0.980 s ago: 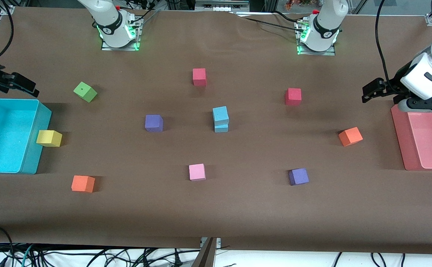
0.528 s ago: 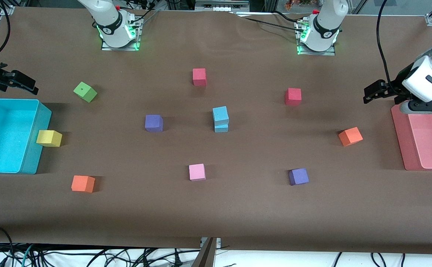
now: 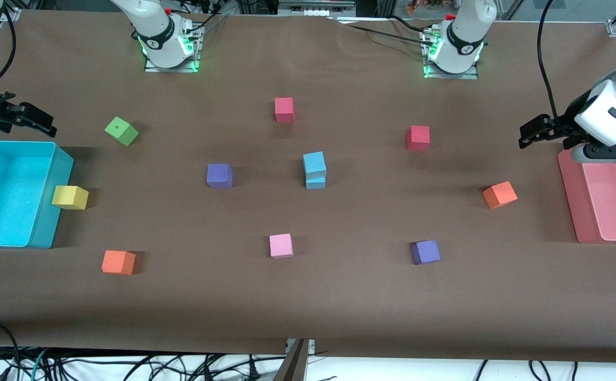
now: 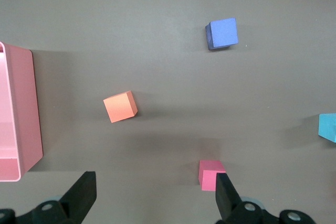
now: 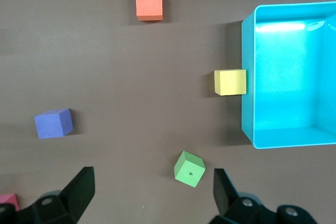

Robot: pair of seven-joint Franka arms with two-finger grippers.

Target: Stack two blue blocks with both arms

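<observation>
Blocks sit all over the brown table (image 3: 339, 307). Near the middle, the two blue blocks make a little stack: the top blue block (image 3: 314, 164) rests on the bottom blue block (image 3: 315, 183), turned a bit so the edges do not line up. No claw touches them.

The left claw (image 3: 531, 132) hangs in the air at the left arm's end of the table, just beside the pink tray (image 3: 569, 201). Its fingers (image 4: 84, 195) are spread wide and hold nothing. The right claw (image 3: 35, 119) hangs at the right arm's end, above the table next to the blue bin (image 3: 48, 211). Its fingers (image 5: 81, 187) are spread wide too, with nothing between them.

A yellow block (image 3: 70, 197) touches the wall of the bin. A green block (image 3: 121, 130) sits tilted near the right claw. An orange block (image 3: 499, 194) lies near the tray, and a purple block (image 3: 219, 175) lies beside the stack, toward the right arm's end.
</observation>
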